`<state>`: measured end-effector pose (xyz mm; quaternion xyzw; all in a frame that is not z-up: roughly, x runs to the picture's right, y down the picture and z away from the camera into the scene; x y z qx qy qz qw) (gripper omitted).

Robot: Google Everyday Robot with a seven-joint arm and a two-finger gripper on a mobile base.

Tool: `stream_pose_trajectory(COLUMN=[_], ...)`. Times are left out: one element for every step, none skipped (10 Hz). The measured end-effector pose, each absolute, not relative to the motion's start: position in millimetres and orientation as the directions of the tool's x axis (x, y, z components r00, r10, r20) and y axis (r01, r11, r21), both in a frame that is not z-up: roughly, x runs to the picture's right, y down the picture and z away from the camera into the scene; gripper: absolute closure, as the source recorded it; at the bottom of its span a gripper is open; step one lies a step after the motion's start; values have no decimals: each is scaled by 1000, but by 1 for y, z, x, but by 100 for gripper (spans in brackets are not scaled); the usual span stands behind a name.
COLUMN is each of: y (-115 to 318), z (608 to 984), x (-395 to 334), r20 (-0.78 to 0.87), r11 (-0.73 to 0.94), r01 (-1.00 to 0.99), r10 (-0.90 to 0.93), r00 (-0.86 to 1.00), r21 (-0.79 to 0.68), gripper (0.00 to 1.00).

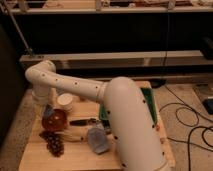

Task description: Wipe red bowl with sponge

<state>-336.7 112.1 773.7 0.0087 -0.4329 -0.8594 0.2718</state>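
A white arm with rows of small dark dots [75,87] reaches from the near right, bends at an elbow at the far left of the pale wooden table [32,156], and drops straight down. At its lower end the gripper [47,112] hangs over the far-left edge of the small glossy red-orange bowl [55,121], which stands on the left part of the table. A small pale blue-grey sponge [48,108] shows at the gripper, right at the bowl's far rim. Whether it touches the bowl cannot be told, but the gripper is closed.

Just beyond the bowl, to its right, stands a small round cream cup [65,102]. Near the bowl, towards the table's near edge, lies a dark bunch of grapes [54,144], with a pale yellow elongated object [71,134] to its right. A dark, slim utensil [82,121] lies right of the bowl. A larger grey-blue cloth-like lump [97,140] sits nearer the front, beside the arm's thick forearm. A green flat tray [150,102] shows partly behind the forearm on the right. Black cables [192,122] trail over the floor at far right.
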Motion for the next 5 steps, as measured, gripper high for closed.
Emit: stream_pose_trajectory(y=[116,122,128,134,138], z=[769,765,760,756,754], x=[-342,-348,-348,-347,-346], r20=[209,199,192,190,189], r11=[-487,-494,-500,-501,-502], r01=[444,429,419,415,410], r10=[-462,-451,-443,-439,-433], r00=[-862,-870,-876,-878,-881], r21=[752,756,758,759,761], gripper=[96,96,96,96,96])
